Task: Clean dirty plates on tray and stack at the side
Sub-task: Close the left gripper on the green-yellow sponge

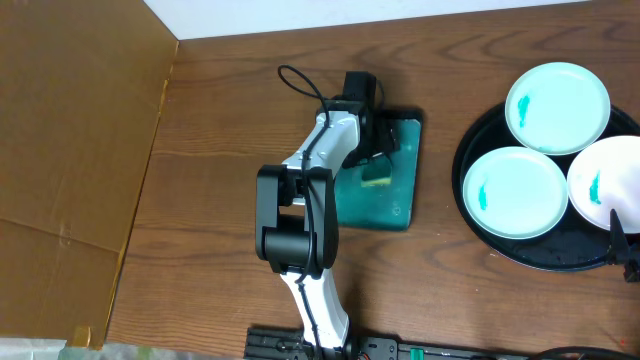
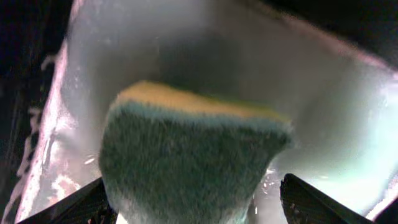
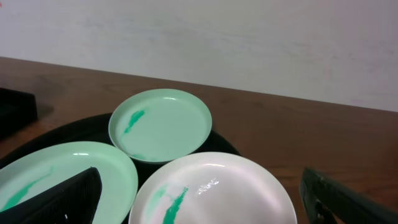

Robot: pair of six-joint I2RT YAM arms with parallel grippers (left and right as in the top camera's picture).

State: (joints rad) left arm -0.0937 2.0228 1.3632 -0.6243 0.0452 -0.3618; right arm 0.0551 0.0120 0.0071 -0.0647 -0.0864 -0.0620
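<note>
Three pale plates, each with a teal smear, lie on the round black tray (image 1: 545, 258) at the right: one at the back (image 1: 557, 107), one at the front left (image 1: 515, 192), one at the right edge (image 1: 610, 185). My right gripper (image 1: 622, 242) is open, low over the right plate (image 3: 211, 193), its fingers (image 3: 199, 180) wide on either side. The other two plates (image 3: 160, 124) (image 3: 56, 174) lie beyond. My left gripper (image 1: 380, 150) is open over a yellow-and-green sponge (image 1: 377, 178). In the left wrist view the sponge (image 2: 193, 149) fills the gap between the fingers (image 2: 193, 202); the right finger stands clear of it.
The sponge lies in a small rectangular black tray with wet teal inside (image 1: 395, 205) at the table's middle. A brown cardboard panel (image 1: 70, 130) covers the left. A black cable (image 1: 300, 85) loops behind the left arm. A white wall runs along the back.
</note>
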